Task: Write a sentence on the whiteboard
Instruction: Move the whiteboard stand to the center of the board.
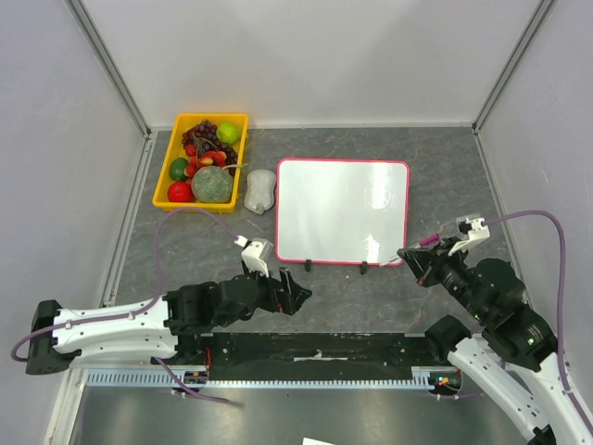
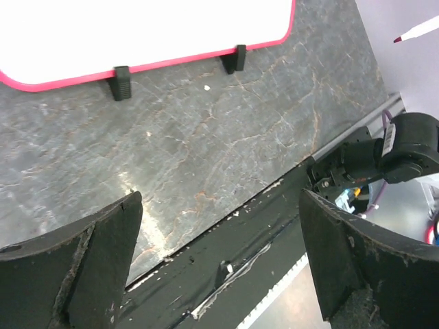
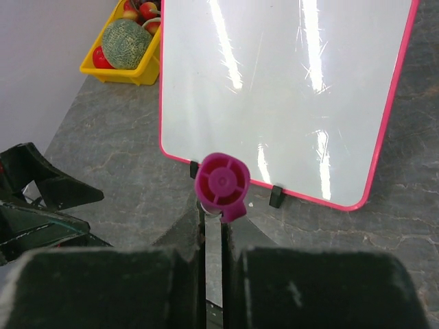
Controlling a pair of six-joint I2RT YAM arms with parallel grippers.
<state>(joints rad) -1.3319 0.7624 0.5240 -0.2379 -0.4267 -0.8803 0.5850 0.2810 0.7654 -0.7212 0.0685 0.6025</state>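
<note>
Squarely in the middle of the grey stone-patterned desk [image 1: 435, 158] lies the whiteboard [image 1: 341, 211], flat, its near edge with two small black feet [image 2: 121, 82] turned toward the arms. A strip of bare desk runs between that edge and the black rail at the arm bases. The left hand [image 1: 298, 286] sits in this strip near the board's near left corner, released, jaws spread wide with only desk between them. The right hand [image 3: 214, 255] hovers just off the near right corner, clenched on a marker [image 3: 221, 181] whose magenta end faces its camera. Open desk lies to the board's right and beyond its far edge. On the left, a grey lump [image 1: 260, 191] lies just beside the frame, a yellow fruit basket [image 1: 159, 185] past it. The board is glossy white with rounded corners, a thin pink-red frame and glare streaks; any writing is too faint to make out.
</note>
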